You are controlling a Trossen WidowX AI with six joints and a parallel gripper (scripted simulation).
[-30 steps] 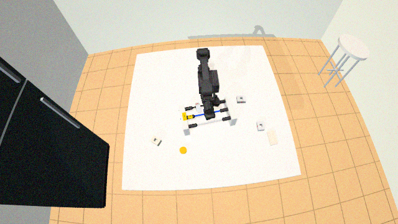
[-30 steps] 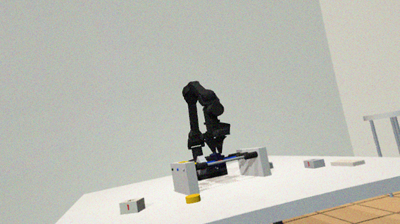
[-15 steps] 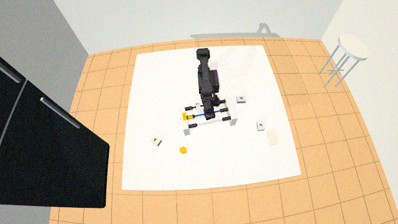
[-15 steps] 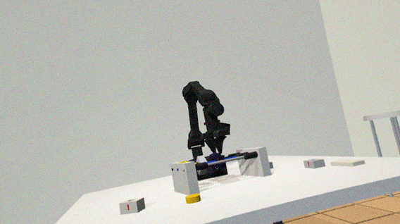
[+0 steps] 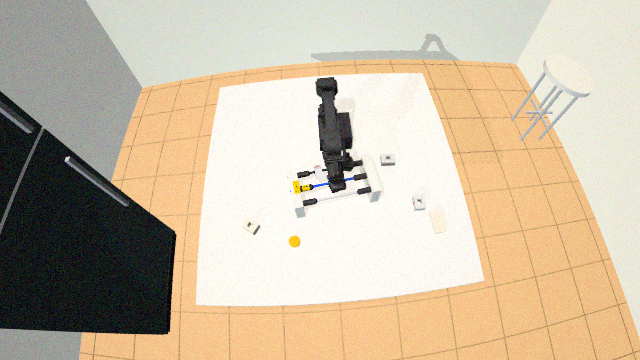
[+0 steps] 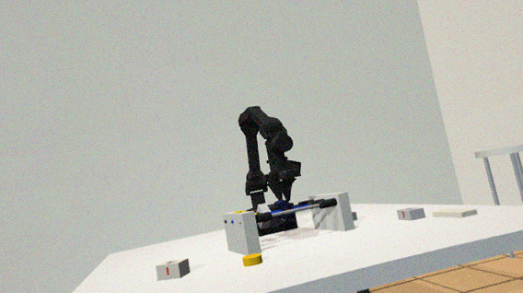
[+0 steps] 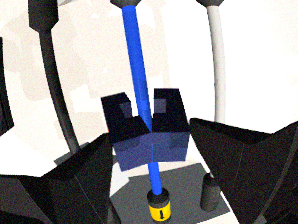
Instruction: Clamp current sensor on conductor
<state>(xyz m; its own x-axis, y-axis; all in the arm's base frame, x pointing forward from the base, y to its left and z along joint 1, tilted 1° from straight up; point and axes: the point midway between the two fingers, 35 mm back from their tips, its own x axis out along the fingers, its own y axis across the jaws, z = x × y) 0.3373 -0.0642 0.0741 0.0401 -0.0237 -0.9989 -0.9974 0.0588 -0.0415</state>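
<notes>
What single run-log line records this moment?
gripper: shut on sensor | sensor: astride blue conductor | latch: cannot tell

Yellow disc (image 5: 294, 241), three small grey boxes (one (image 5: 251, 226) near it), white stool (image 5: 559, 88) aside.
</notes>
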